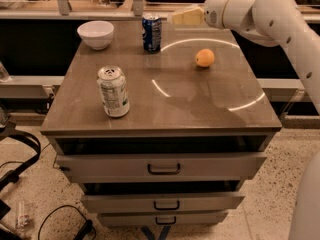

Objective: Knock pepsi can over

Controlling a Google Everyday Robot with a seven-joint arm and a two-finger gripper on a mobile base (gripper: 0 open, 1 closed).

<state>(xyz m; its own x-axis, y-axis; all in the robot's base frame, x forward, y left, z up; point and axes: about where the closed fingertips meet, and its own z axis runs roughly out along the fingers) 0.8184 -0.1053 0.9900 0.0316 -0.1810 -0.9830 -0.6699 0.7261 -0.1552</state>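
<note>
The pepsi can (151,32) is dark blue with a silver top. It stands upright near the far edge of the grey-brown cabinet top (165,99), left of the middle. My gripper (181,17) has pale yellow fingers and hangs at the end of the white arm (260,14), coming in from the right. It is level with the can's top, a short way to the can's right, and does not touch it.
A pale white-green can (113,91) stands upright front left. A white bowl (95,34) sits at the far left corner. An orange (204,58) lies right of the pepsi can. Drawers (162,166) are below, and cables (20,159) lie on the floor at left.
</note>
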